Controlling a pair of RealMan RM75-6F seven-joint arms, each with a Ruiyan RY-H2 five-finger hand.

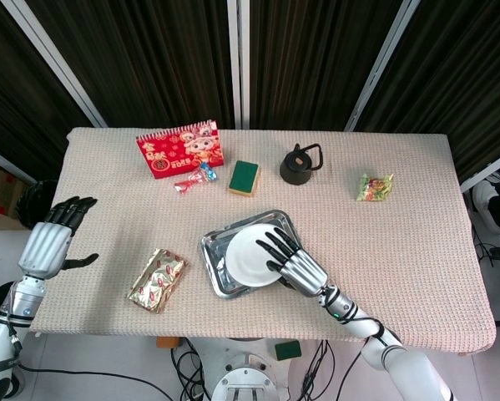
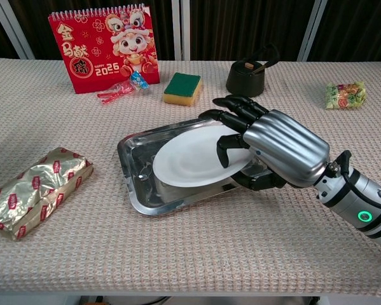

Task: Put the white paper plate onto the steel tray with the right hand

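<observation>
The white paper plate [image 1: 248, 255] [image 2: 189, 161] lies low over the steel tray [image 1: 219, 276] [image 2: 142, 192] near the table's front middle, its right rim slightly raised. My right hand [image 1: 295, 261] [image 2: 273, 146] holds the plate at that right rim, fingers spread over the top and the thumb underneath. My left hand [image 1: 53, 240] hovers at the table's left edge, fingers apart and holding nothing; the chest view does not show it.
A gold foil packet [image 1: 158, 278] [image 2: 34, 190] lies left of the tray. At the back are a red calendar [image 1: 179, 149] [image 2: 105, 49], a candy wrapper [image 1: 193, 180], a green sponge [image 1: 244, 177] [image 2: 182, 88], a black kettle [image 1: 300, 164] [image 2: 247, 75] and a snack bag [image 1: 375, 186] [image 2: 345, 94].
</observation>
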